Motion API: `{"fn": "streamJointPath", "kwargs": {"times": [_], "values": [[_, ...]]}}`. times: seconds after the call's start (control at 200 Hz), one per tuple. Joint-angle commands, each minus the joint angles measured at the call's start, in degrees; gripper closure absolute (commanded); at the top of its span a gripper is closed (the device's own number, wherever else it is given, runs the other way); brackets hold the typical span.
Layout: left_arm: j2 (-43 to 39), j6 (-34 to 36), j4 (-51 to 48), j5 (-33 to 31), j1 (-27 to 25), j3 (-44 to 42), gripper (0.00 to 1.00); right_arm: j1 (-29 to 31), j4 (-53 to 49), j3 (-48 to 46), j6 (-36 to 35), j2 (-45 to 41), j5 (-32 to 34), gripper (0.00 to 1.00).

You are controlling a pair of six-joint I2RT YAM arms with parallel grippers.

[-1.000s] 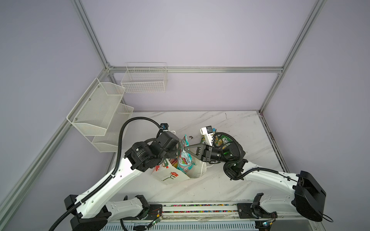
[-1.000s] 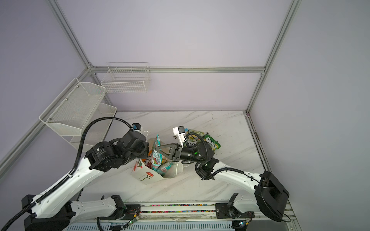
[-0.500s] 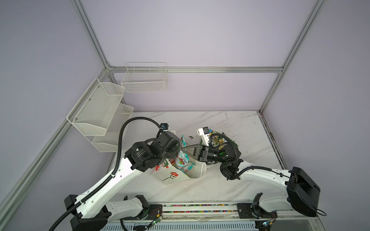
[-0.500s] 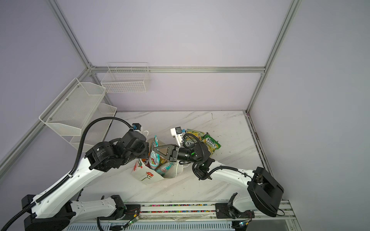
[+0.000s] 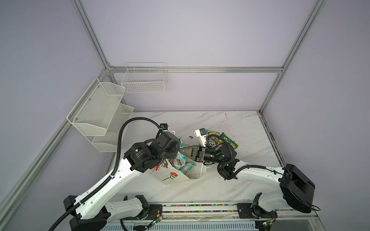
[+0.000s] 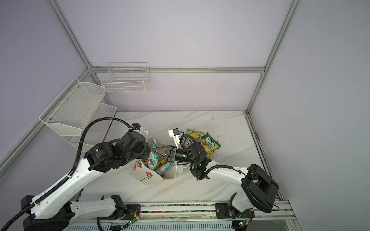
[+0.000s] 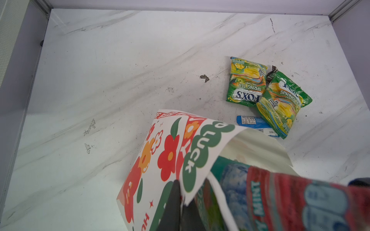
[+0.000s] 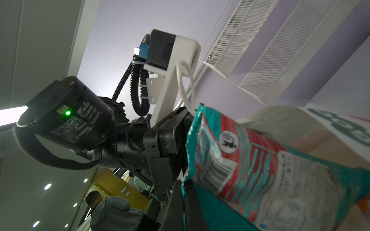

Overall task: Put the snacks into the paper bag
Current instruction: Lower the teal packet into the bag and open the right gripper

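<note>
1. Your left gripper [image 7: 179, 185] is clamped on the rim of the bag [image 7: 160, 160] and holds its mouth open. In both top views the bag [image 5: 170, 178] stands mid-table, leaning.
2. Your right gripper [image 5: 180, 149] is pinched shut on an edge of the teal packet [image 8: 240, 160]. The packet sits at the bag's mouth. Its lower end looks to be inside and its upper end stands above the rim.
3. Other packets [image 6: 165, 167] show inside the bag, so you are probably past halfway.
4. Left to do: release the teal packet, then fetch two green packets [image 7: 245, 80], which overlap each other, and a blue bar [image 7: 252, 122] tucked partly under one of them. All three lie on the table [image 5: 220, 124] near the bag but apart from it, on the far side of your right arm.
5. The table is white with grey veining and is scuffed. A dark scrap [image 7: 204, 77] lies beside the green packets.
6. Lilac walls and a metal frame [image 5: 196, 69] enclose the cell. White baskets [image 5: 144, 80] hang on the back and left walls.
7. The right wrist view looks upward past the left arm to ceiling lights and a person [image 8: 108, 210] in a grey jacket.
</note>
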Motion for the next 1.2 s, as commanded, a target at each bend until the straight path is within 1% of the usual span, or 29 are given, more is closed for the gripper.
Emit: {"fn": "streamJointPath", "kwargs": {"times": [0.0,0.81,0.965,1.195], "values": [[-1.71,-0.98,4.21,-0.96,0.02,-0.99,1.00,0.62,6.11,2.09,1.46,0.23,0.24,1.00],[-1.67,-0.78,4.28,-1.04,0.08,-0.82,1.00,0.77,4.15,2.71,0.77,0.58,0.07,1.00],[-1.95,-0.96,4.28,-1.10,0.13,-1.15,1.00,0.87,-1.16,3.39,-1.42,-0.33,0.84,1.00],[-1.72,-1.13,4.37,-1.04,0.11,-1.27,1.00,0.91,-4.97,3.28,-3.21,-1.28,1.91,1.00]]}}
